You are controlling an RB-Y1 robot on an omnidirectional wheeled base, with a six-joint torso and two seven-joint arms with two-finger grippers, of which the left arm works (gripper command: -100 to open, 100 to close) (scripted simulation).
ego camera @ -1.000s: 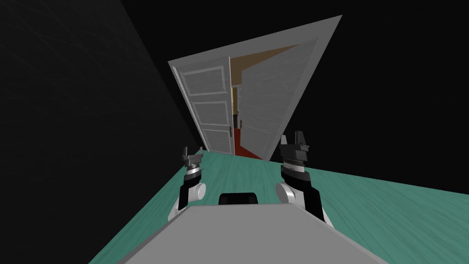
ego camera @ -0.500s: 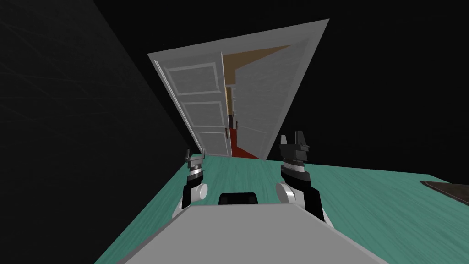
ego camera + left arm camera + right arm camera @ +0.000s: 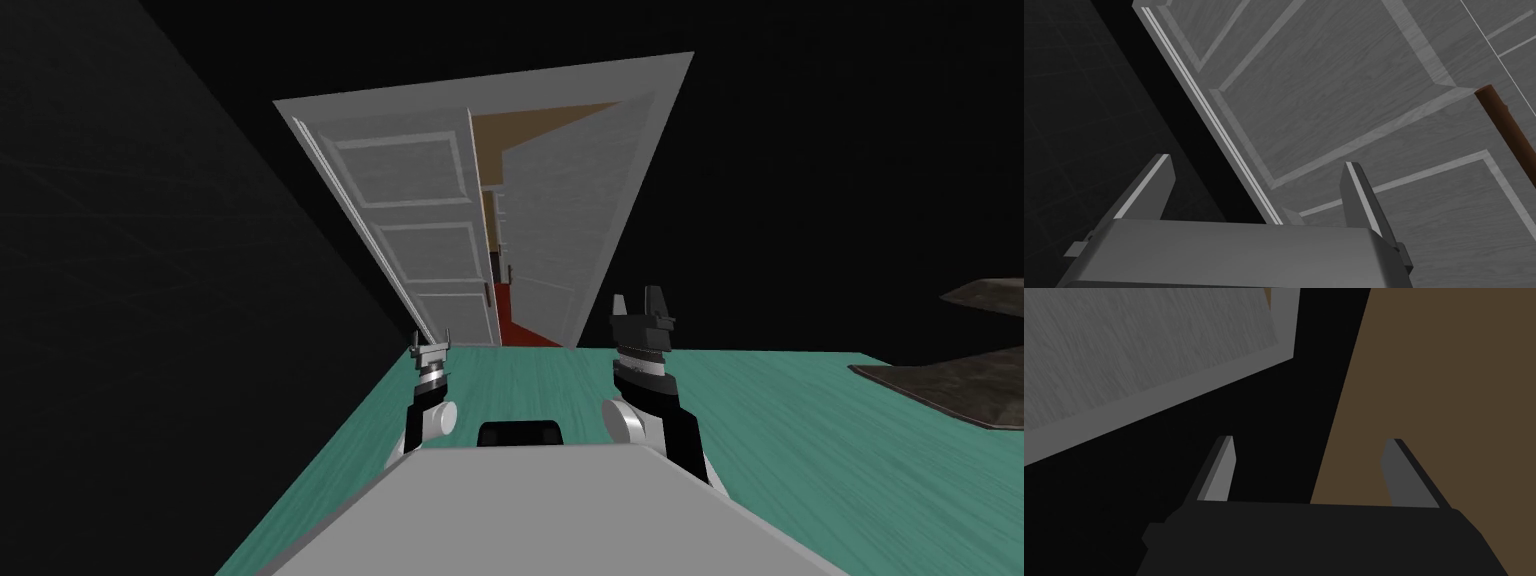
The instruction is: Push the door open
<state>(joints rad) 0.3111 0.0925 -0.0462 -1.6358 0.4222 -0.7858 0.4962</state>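
Observation:
A grey panelled door [image 3: 420, 230] stands ajar ahead of me in a pale frame. The gap [image 3: 510, 320] beside its free edge shows red floor and a tan surface beyond. My left gripper [image 3: 432, 347] is open, low and close to the door's hinge side. In the left wrist view the door's panels [image 3: 1349, 90] lie just beyond the left gripper [image 3: 1256, 167], with a brown handle [image 3: 1504, 120] off to one side. My right gripper [image 3: 640, 305] is raised and open to the right of the gap; the right gripper [image 3: 1309, 453] holds nothing.
Teal floor [image 3: 800, 420] spreads in front of me. A dark wall [image 3: 150, 300] runs along the left up to the door frame. Part of a dark brown-grey table shows at the right. A black area surrounds the doorway.
The whole picture has shifted: the door now sits further left and looks larger, and the dark table has come into view at the right. My left gripper has turned and moved nearer the door.

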